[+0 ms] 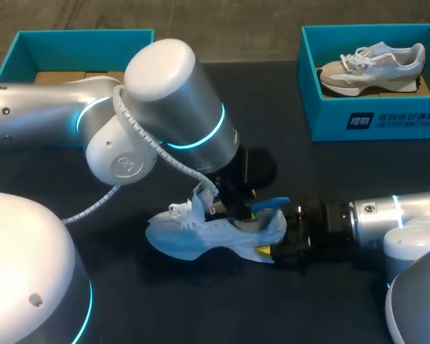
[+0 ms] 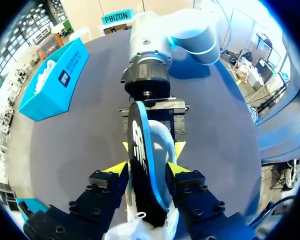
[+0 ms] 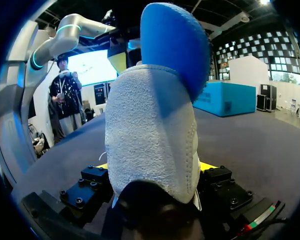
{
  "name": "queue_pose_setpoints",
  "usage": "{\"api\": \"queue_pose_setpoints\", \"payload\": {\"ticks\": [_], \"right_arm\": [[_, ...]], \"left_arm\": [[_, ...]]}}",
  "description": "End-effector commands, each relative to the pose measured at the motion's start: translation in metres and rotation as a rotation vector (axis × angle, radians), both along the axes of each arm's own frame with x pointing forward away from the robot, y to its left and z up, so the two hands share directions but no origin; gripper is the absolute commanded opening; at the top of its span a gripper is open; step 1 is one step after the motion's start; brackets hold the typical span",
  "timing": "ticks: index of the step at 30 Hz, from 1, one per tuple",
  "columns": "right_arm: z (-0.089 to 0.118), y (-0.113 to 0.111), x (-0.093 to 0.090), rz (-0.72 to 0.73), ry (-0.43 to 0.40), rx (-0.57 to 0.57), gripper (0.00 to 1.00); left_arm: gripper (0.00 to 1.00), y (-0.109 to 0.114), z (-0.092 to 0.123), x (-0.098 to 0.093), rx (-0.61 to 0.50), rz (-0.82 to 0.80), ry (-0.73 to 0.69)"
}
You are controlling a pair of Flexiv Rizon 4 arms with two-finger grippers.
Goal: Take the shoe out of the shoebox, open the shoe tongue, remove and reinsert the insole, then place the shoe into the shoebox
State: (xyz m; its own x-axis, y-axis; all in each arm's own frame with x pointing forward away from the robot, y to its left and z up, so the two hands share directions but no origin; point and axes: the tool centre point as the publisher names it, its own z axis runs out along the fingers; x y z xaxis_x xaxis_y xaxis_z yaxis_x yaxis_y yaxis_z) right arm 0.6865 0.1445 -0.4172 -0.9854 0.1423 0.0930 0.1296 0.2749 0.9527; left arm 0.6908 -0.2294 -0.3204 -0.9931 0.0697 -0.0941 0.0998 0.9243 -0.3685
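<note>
A teal cardboard shoebox (image 1: 21,54) sits at the table's (image 1: 129,294) far left corner. The left hand (image 1: 233,204) hangs over the pale knit shoe (image 1: 201,233), which lies at the table's middle. Its yellow fingertips (image 2: 117,168) are pressed to either side of the upright insole (image 2: 140,150), which is black underneath and blue on top. The right hand (image 1: 269,251) clamps the shoe's nubbly heel from both sides. Far right, a second teal shoebox (image 1: 376,118) holds another sneaker (image 1: 373,64).
</note>
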Motion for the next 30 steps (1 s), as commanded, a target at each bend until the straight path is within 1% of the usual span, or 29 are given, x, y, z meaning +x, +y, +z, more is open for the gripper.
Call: {"api": "queue_pose_setpoints", "payload": {"ticks": [1, 10, 19, 23, 26, 28, 29, 30], "right_arm": [[0.0, 0.002, -0.001, 0.0, 0.001, -0.004, 0.0], [0.0, 0.002, -0.001, 0.0, 0.001, -0.004, 0.0], [0.0, 0.002, -0.001, 0.0, 0.001, -0.004, 0.0], [0.0, 0.002, -0.001, 0.0, 0.001, -0.004, 0.0], [0.0, 0.002, -0.001, 0.0, 0.001, -0.004, 0.0], [0.0, 0.002, -0.001, 0.0, 0.001, -0.004, 0.0], [0.0, 0.002, -0.001, 0.0, 0.001, -0.004, 0.0], [0.0, 0.002, -0.001, 0.0, 0.001, -0.004, 0.0]], "left_arm": [[0.45, -0.001, -0.003, -0.004, -0.008, 0.012, -0.016], [0.44, -0.012, -0.011, 0.001, -0.012, 0.029, -0.022], [0.37, -0.015, -0.016, 0.008, -0.015, 0.046, -0.011], [0.33, -0.016, -0.018, 0.009, -0.015, 0.054, -0.006], [0.25, -0.016, -0.018, 0.009, -0.017, 0.057, -0.001], [0.13, -0.016, -0.019, 0.01, -0.022, 0.058, 0.006], [0.0, -0.016, -0.019, 0.01, -0.025, 0.058, 0.01], [0.0, -0.016, -0.018, 0.01, -0.026, 0.058, 0.011]]}}
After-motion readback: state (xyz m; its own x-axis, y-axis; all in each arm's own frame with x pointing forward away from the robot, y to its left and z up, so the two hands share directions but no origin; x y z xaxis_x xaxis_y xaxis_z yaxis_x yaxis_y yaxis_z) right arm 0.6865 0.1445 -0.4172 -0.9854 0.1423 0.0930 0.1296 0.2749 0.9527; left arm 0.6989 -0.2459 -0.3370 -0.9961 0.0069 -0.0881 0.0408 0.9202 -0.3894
